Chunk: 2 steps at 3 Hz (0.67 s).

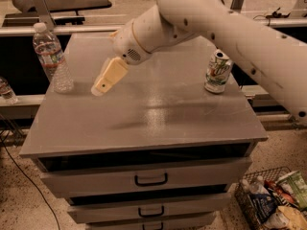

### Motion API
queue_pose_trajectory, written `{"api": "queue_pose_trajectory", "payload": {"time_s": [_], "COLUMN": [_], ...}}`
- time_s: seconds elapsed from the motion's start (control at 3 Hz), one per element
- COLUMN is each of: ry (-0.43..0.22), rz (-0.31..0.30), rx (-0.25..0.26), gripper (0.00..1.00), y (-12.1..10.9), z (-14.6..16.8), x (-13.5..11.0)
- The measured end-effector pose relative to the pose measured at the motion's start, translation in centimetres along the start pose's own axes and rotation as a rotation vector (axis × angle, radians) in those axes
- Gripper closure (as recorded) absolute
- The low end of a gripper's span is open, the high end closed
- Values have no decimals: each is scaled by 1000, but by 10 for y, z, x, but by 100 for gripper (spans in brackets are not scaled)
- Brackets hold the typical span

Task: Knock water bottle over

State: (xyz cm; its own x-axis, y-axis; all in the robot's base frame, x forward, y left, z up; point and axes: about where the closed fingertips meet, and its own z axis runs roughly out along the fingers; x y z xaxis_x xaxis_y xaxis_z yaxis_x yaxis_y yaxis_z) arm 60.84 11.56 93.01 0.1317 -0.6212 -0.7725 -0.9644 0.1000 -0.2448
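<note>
The water bottle (52,57) stands upright near the left edge of the grey cabinet top (144,114). It is clear ribbed plastic with a white cap and a red, white and green label band. My gripper (99,88) hangs above the cabinet top, a short way to the right of the bottle and not touching it. Its cream fingers (109,75) point down and left. The white arm reaches in from the upper right.
A green-and-white soda can (217,72) stands near the right edge of the top. Drawers with dark handles (150,179) are below. A wire basket of packets (273,200) sits on the floor at the lower right. Another bottle (6,91) shows partly at the far left.
</note>
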Motion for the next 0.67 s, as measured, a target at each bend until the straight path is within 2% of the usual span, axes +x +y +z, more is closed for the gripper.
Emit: {"api": "queue_pose_trajectory", "payload": {"time_s": [0.33,0.67], "ry": [-96,-188], "rz": [-7,11], "rx": [-32,-63], "gripper": [0,0], "y": [-9,-18], "z": [40,71], "x": [-24,-45]}}
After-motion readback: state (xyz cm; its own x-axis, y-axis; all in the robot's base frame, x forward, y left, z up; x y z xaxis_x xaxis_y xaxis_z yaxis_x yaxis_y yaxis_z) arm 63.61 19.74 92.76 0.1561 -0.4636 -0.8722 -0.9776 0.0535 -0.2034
